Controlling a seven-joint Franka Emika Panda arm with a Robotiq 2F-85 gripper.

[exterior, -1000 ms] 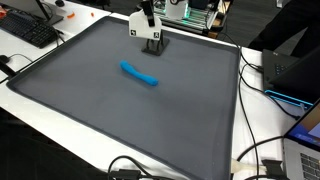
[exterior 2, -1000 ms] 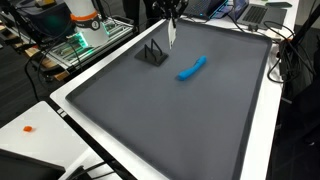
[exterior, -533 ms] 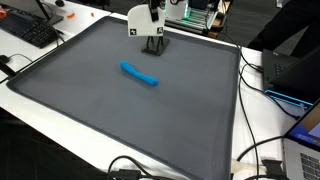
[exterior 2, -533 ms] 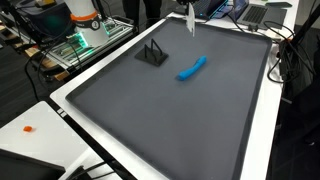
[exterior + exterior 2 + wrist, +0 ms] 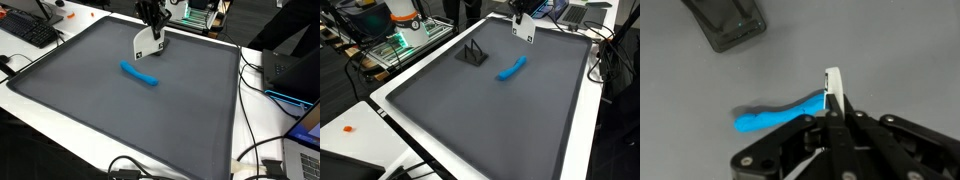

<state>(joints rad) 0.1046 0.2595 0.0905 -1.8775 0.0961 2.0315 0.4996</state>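
My gripper (image 5: 154,27) hangs over the far part of the dark mat (image 5: 90,110), shut on the top edge of a thin white card (image 5: 146,45) that dangles below it. In the wrist view the card (image 5: 832,88) shows edge-on between the closed fingers of the gripper (image 5: 832,118). Just beneath it lies a curved blue piece (image 5: 778,113), flat on the mat in both exterior views (image 5: 140,75) (image 5: 512,68). A small black stand (image 5: 472,54) sits on the mat beside the card (image 5: 524,29); the card partly hides the stand (image 5: 161,45).
The mat (image 5: 470,120) has a raised dark grey rim. A keyboard (image 5: 28,28) lies beyond one corner. Cables (image 5: 262,160) and a laptop (image 5: 305,155) crowd one side. Green electronics (image 5: 405,35) stand behind the far edge.
The gripper has carried the white card away from above the black stand, slightly higher and toward the blue piece. The stand and blue piece have not moved.
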